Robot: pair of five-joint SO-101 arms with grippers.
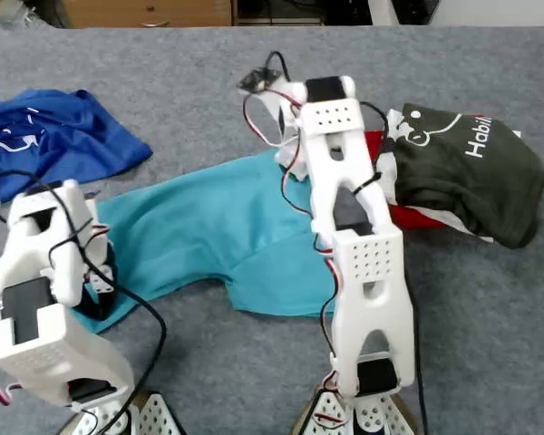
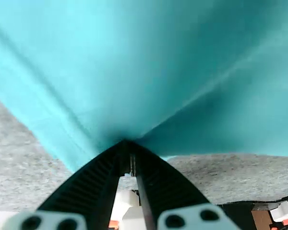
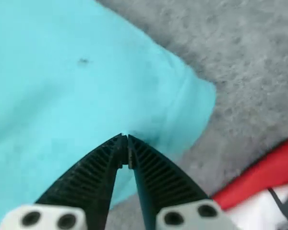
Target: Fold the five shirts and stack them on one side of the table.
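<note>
On the grey counter (image 1: 490, 317), the left gripper (image 2: 128, 143) and right gripper (image 3: 125, 139) each pinch the teal shirt (image 1: 208, 222) between closed fingers, probably to stretch it flat for folding.

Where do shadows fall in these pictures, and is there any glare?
High view: even light, no glare, soft shadows on the teal shirt and the table. Left wrist view: the shirt darkens in the folds that meet at the left fingers. Right wrist view: the cloth is bright, with a darker patch right beside the right fingertips.
</note>
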